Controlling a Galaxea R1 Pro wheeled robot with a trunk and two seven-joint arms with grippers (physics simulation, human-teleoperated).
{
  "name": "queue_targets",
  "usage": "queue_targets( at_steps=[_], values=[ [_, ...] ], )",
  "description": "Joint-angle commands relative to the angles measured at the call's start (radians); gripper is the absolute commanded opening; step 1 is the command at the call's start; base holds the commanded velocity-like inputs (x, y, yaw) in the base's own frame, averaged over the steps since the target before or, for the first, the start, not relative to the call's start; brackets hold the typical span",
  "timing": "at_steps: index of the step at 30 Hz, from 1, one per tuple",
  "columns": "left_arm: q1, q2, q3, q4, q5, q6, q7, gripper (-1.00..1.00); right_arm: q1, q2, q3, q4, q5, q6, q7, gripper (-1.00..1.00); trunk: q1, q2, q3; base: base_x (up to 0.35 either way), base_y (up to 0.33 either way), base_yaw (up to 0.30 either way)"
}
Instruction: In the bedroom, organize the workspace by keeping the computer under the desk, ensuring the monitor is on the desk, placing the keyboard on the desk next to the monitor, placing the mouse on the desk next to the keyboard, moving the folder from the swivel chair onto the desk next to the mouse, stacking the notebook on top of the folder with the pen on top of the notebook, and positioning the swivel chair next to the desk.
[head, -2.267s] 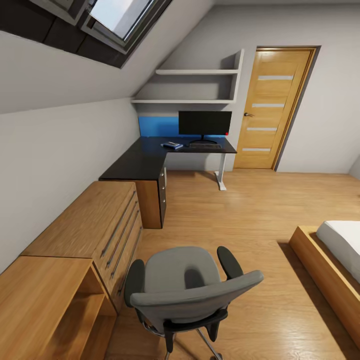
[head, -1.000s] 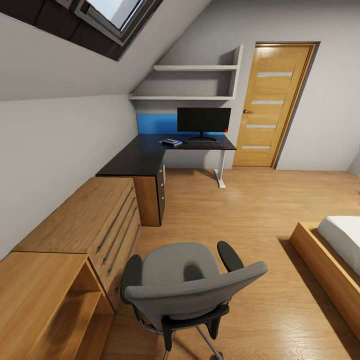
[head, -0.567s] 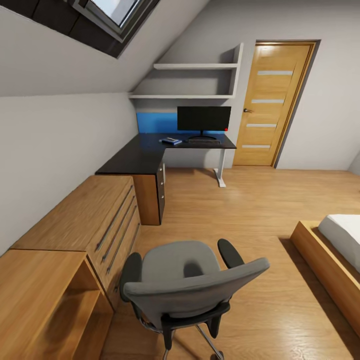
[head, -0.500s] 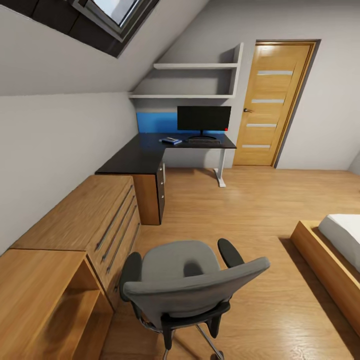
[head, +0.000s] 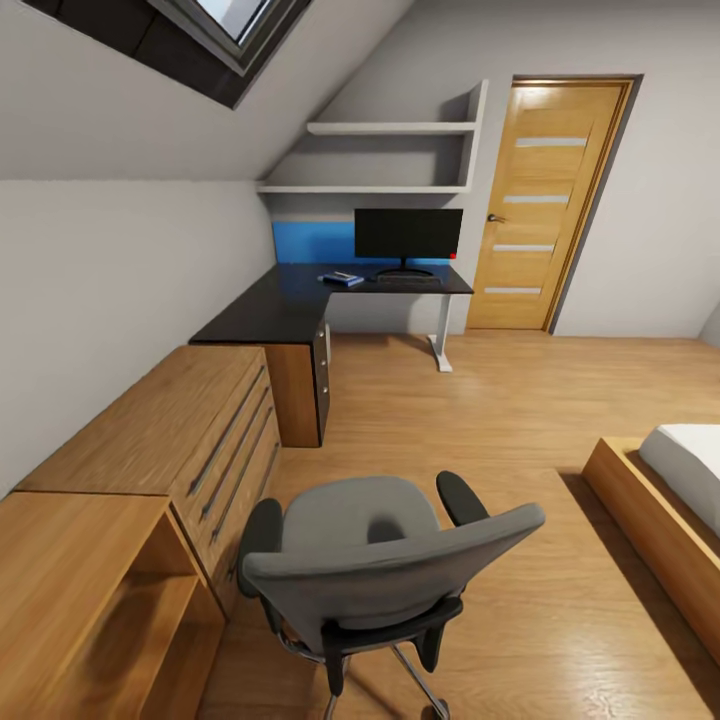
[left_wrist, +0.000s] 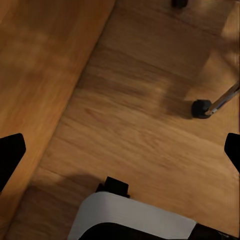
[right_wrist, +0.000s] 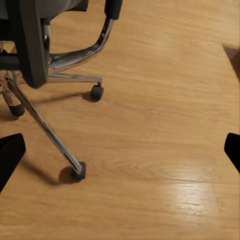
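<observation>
The swivel chair (head: 370, 560) stands close in front of me on the wood floor, grey back toward me, seat bare. Far off, the black L-shaped desk (head: 285, 310) fills the corner. On it the monitor (head: 408, 233) stands upright with the keyboard (head: 408, 281) lying before its foot. Left of the keyboard lies the blue folder (head: 342, 279) with something small and dark on top, too small to make out. My left gripper (left_wrist: 120, 155) is open over bare floor beside a chair castor (left_wrist: 201, 108). The right gripper (right_wrist: 120, 155) is open near the chair's metal star base (right_wrist: 45, 127).
Low wooden cabinets (head: 150, 450) line the left wall between me and the desk. A wood-framed bed (head: 660, 510) sits at the right. A wooden door (head: 545, 200) stands shut beside the desk. Open floor (head: 480, 410) stretches from the chair to the desk.
The whole head view has shifted a little upward and outward, so the camera has moved. Chair and desk things keep their places relative to each other.
</observation>
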Motion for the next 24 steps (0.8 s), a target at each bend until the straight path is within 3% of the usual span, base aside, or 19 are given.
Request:
queue_targets(
  at_steps=[1,6,12,22,24],
  values=[
    [0.000,-0.005,0.008,-0.017,-0.008,0.001,-0.006,1.00,-0.003,-0.001,0.008,-0.006,-0.007,-0.001,-0.005,1.00,0.004,-0.008,-0.004,0.000,0.000,0.000],
    [-0.009,-0.019,-0.004,-0.101,-0.011,0.011,-0.003,1.00,-0.029,-0.002,0.008,-0.021,-0.008,0.001,-0.006,1.00,0.023,-0.043,-0.020,0.000,0.000,0.000],
    [-0.046,-0.023,-0.032,-0.140,-0.011,0.041,0.000,1.00,-0.081,-0.006,0.008,-0.020,-0.010,0.019,-0.006,1.00,0.046,-0.085,-0.038,0.000,0.000,0.000],
    [-0.118,-0.021,-0.046,-0.147,-0.013,0.261,0.000,1.00,-0.137,-0.049,0.006,-0.019,-0.021,0.133,0.021,1.00,0.084,-0.155,-0.070,0.000,0.000,0.000],
    [-0.127,-0.020,-0.048,-0.120,-0.014,0.300,-0.001,1.00,-0.141,-0.056,0.005,-0.015,-0.061,0.150,0.051,1.00,0.092,-0.169,-0.076,0.000,0.000,0.000]
  ],
)
